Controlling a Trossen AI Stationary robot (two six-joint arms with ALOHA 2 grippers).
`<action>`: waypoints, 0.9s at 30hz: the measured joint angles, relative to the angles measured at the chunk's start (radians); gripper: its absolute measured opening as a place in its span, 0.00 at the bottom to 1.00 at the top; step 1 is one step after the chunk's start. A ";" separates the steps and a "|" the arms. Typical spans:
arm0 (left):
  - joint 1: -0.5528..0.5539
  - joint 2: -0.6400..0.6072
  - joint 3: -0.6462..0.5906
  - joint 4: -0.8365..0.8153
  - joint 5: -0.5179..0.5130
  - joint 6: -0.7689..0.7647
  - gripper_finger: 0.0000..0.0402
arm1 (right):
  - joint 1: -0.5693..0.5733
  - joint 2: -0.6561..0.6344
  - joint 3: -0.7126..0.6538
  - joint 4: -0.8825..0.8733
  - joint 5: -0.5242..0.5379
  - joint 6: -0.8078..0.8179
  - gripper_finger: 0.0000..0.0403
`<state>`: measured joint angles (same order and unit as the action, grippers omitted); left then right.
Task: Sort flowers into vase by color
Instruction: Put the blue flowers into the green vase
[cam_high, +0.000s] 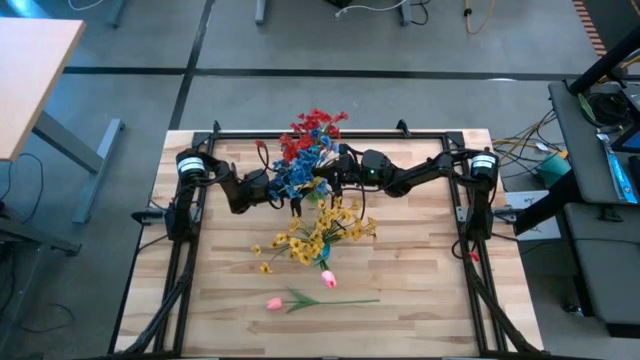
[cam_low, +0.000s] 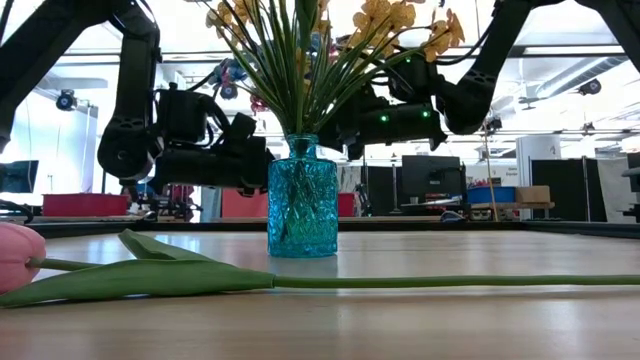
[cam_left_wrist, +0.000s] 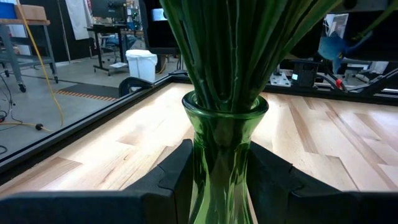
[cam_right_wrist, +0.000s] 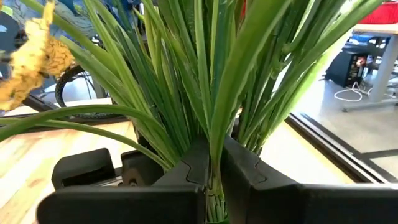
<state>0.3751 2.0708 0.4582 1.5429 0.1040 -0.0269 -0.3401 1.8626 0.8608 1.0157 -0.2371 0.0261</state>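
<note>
Green glass forms the vase (cam_left_wrist: 225, 155) seen in the left wrist view; the left gripper (cam_left_wrist: 222, 180) has its fingers (cam_left_wrist: 175, 177) set against both sides of the neck, clamping it. Many green stems (cam_left_wrist: 236, 50) rise from its mouth. In the high view this gripper (cam_high: 283, 193) sits in the upper centre of the frame, under the blue flowers (cam_high: 298, 175) and red flowers (cam_high: 312, 130).

The right gripper (cam_right_wrist: 212, 168) reaches in from the upper right in the high view (cam_high: 338, 180). Its fingers (cam_right_wrist: 193, 163) are pressed together on a thin bundle of stems (cam_right_wrist: 214, 186), pinching them, with long green leaves fanning around.

A teal cut-glass vase (cam_low: 302, 197) stands upright on the wooden surface (cam_high: 420, 270) at the centre of the low view, holding yellow flowers (cam_low: 385, 18). In the high view the yellow flowers (cam_high: 318, 235) spread across the centre of the frame, just below the blue cluster.

One pink tulip (cam_high: 274, 302) lies flat on the surface in the lower centre of the high view, stem pointing right; in the low view its bud (cam_low: 18, 255) is at the far left. A second pink bud (cam_high: 326, 277) shows just above it, beside the yellow spray; whether it stands in a vase cannot be told.
</note>
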 joint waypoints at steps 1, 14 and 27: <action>0.000 0.000 0.000 0.000 0.000 0.000 0.26 | 0.000 0.000 0.000 -0.001 0.000 0.000 0.04; 0.000 0.000 0.000 0.000 -0.004 0.000 0.26 | 0.001 0.000 -0.002 0.002 0.001 0.015 0.17; 0.001 -0.001 0.000 0.002 -0.043 -0.009 0.27 | 0.003 -0.122 -0.003 -0.255 -0.017 0.004 0.54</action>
<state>0.3759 2.0701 0.4580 1.5453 0.0612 -0.0357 -0.3374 1.7406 0.8574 0.7603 -0.2537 0.0304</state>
